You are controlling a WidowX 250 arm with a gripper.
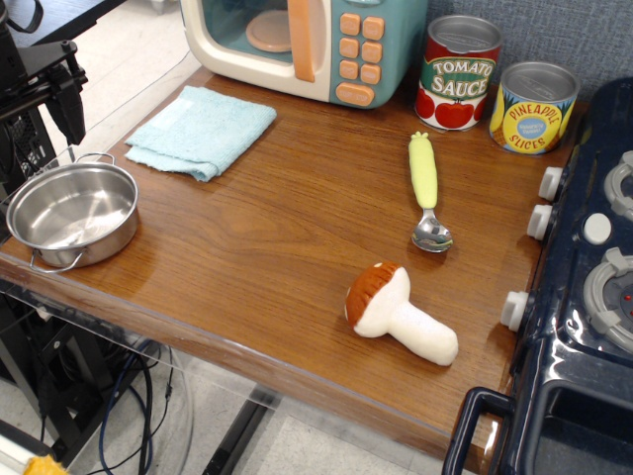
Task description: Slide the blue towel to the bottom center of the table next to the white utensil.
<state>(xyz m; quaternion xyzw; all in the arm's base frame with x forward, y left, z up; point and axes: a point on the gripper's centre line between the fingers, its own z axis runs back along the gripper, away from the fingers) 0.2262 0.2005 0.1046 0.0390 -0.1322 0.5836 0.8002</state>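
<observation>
The blue towel (201,131) is a folded pale aqua cloth lying flat at the back left of the brown wood table (267,247), just in front of the toy microwave. The only utensil in view is a spoon (427,193) with a pale yellow-green handle and a steel head, lying right of the table's middle. Black parts of my arm and gripper (61,94) show at the far left edge, left of the towel and above the steel bowl. They touch nothing, and the fingers are too dark to read.
A steel bowl (72,213) sits at the front left corner. A plush mushroom (398,313) lies near the front edge. A toy microwave (307,45), a tomato sauce can (457,72) and a pineapple can (533,107) stand at the back. A dark toy stove (584,297) borders the right side.
</observation>
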